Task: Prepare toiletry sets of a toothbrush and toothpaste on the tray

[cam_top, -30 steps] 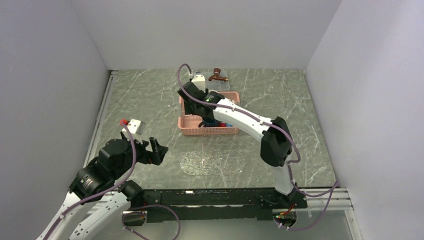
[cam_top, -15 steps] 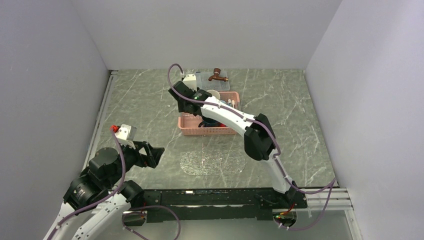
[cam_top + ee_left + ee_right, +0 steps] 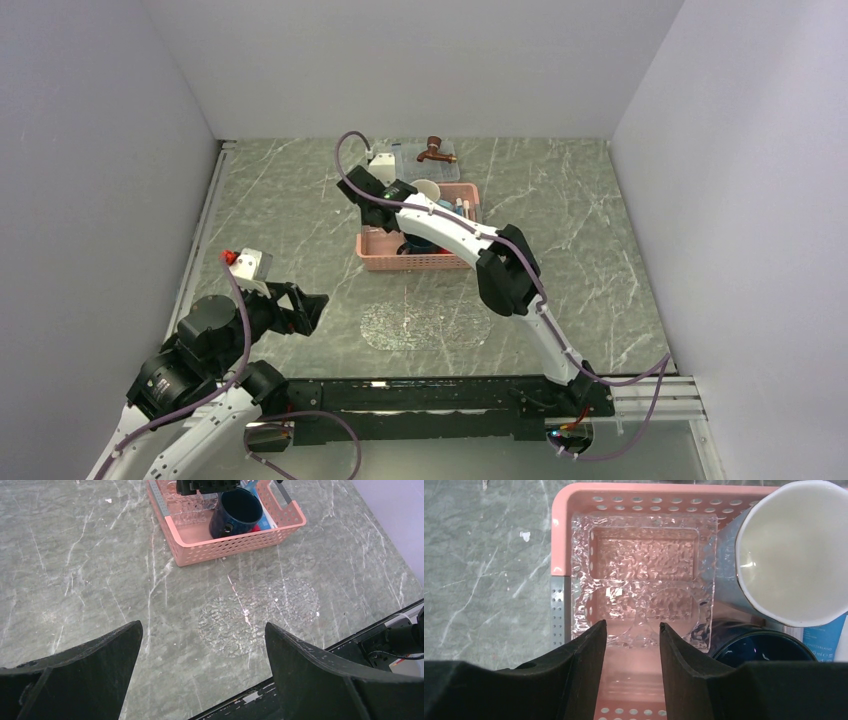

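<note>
The tray (image 3: 644,575), small and of clear dimpled plastic, lies in the left end of the pink basket (image 3: 561,540). My right gripper (image 3: 633,625) hangs over it, jaws open a narrow gap, with the tray's near edge between the fingertips. A light-blue toothpaste (image 3: 824,637) tube shows at the basket's right side. Pale toothbrush (image 3: 462,208) sticks lie at the basket's right end in the top view. My left gripper (image 3: 202,627) is wide open and holds nothing, high over the table at the near left (image 3: 305,308).
A white cup (image 3: 794,550) and a dark blue mug (image 3: 764,647) stand in the basket right of the tray. A clear oval textured mat (image 3: 425,325) lies near the front. A larger clear tray (image 3: 425,165) with a brown tap-shaped piece (image 3: 435,150) sits behind the basket.
My right gripper has moved left to the basket's left end and its jaws have narrowed. The left arm drew back to the left, then held still.
</note>
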